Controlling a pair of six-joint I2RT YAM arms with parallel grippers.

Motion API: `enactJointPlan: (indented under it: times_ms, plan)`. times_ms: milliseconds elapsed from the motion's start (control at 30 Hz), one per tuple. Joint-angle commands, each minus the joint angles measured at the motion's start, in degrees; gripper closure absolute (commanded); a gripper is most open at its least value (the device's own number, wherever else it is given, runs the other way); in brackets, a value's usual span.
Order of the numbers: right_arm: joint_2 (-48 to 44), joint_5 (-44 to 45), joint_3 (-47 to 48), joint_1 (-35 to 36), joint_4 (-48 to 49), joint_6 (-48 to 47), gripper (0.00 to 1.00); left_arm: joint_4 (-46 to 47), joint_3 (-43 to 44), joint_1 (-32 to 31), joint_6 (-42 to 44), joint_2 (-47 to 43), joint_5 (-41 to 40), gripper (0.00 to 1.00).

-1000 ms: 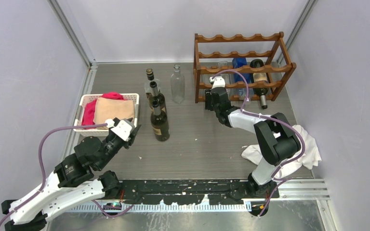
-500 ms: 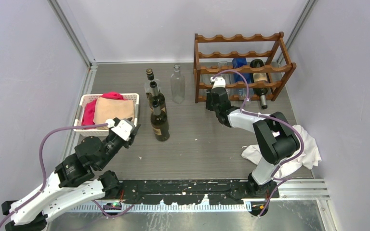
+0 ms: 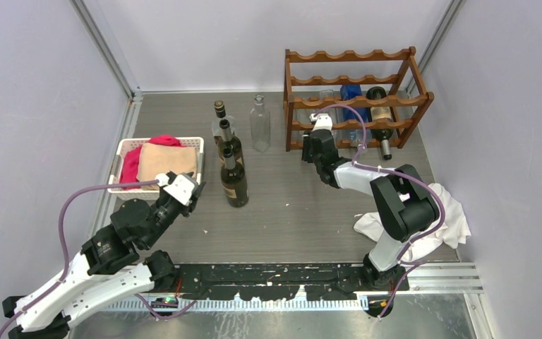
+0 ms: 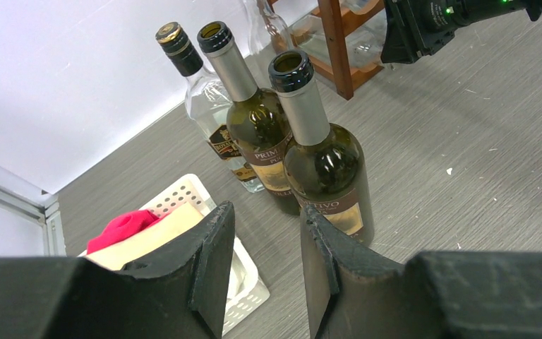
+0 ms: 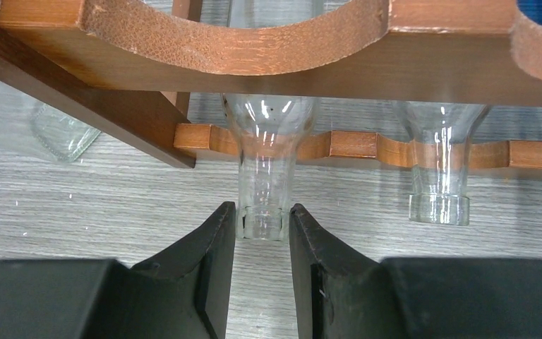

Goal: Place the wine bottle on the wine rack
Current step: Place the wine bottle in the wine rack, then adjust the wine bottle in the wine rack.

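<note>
- The left gripper (image 4: 266,229) fills the bottom edge, its 2 black fingers (image 4: 212,272) parted with nothing between them.
- 3 bottles stand upright in a tight row on the grey table (image 4: 466,155), just beyond the fingers.
- The nearest green bottle (image 4: 324,169) has an open mouth, and so does the second green bottle (image 4: 257,134) just behind it.
- The clear bottle (image 4: 201,106), farthest of the row, wears a black cap.
- A white basket (image 4: 180,194) at lower left holds a red cloth (image 4: 123,227) and a tan cloth (image 4: 162,226).
- A post of the wine rack (image 4: 339,49) stands at the top, with the right arm (image 4: 459,18) near it.
</note>
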Motion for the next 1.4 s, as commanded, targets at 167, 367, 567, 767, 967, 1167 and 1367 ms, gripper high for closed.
enactJointPlan:
  times_ms: [167,367,567,767,967,1167,1367]
  plan:
    - [-1.60,1.57,1.36,-1.28,-1.45,-1.46,0.02,3.93,0.34,1.20,-0.04,0.24,1.98,0.60]
    - [-10.80,-1.08,-0.09,-1.86,-7.98,-4.65,0.00,4.80,1.70,1.16,-3.63,-1.24,6.03,0.54]
    - [-25.33,-16.49,7.56,-1.93,-36.23,-13.82,0.00,9.16,3.86,1.18,-13.36,1.18,15.23,0.16]
    - [-24.51,-51.73,33.83,-11.85,-71.71,-15.09,0.00,16.24,7.79,1.09,-27.03,13.65,24.18,0.01]
    - [-25.33,-56.85,43.69,-16.56,-59.84,5.29,0.00,35.38,9.24,-0.70,-35.78,26.91,23.29,0.00]
    - [-28.03,-53.82,48.24,-16.51,-51.81,23.13,0.00,42.93,16.77,-7.91,-36.00,44.22,13.69,0.00]
    - [-23.95,-42.07,65.97,-19.76,-74.53,4.75,0.00,35.74,26.27,-11.59,-38.24,58.59,-5.44,0.00]
